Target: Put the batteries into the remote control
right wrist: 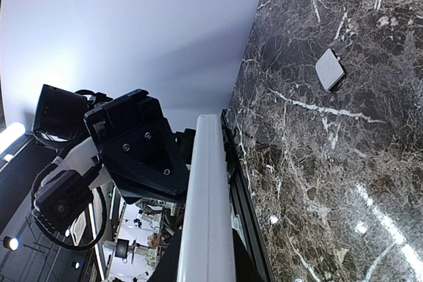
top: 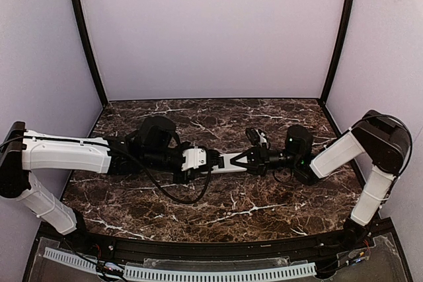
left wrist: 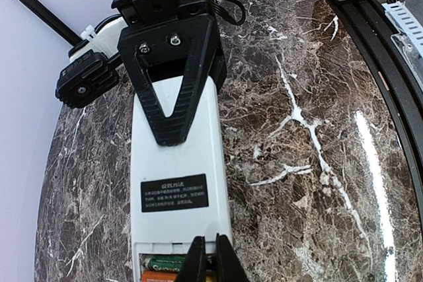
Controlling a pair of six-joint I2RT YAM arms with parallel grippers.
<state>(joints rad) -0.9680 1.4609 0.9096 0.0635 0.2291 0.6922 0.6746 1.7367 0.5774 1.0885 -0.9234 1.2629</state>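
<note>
The remote control (left wrist: pixel 178 156) hangs back-up above the bench (left wrist: pixel 317 97). The right tool (top: pixel 248 160) pinches the end opposite its recess, while the left tool (left wrist: pixel 211 259) has its tips pressed together over that recess, where the batteries (left wrist: pixel 162 270) (green, orange) lie. A white cover (right wrist: pixel 329 69) lies well apart from the remote.

Overhead view: soft, even, fairly bright light. Pale walls (top: pixel 211 31) tint lilac, brightest upper centre. Dark marble bench (top: pixel 264 216) low in contrast; shadows faint, soft-edged.

Left wrist view: sharp focus on bench; long white glare streak at right. Strong barrel bend, bench rim curves. White remote control (left wrist: pixel 178 163) nearly blown out, label print too blurred to read.

Right wrist view: wall glows at left, bright spot flares at left edge. Glare patches on bench lower right. Remote control close to lens, soft.
</note>
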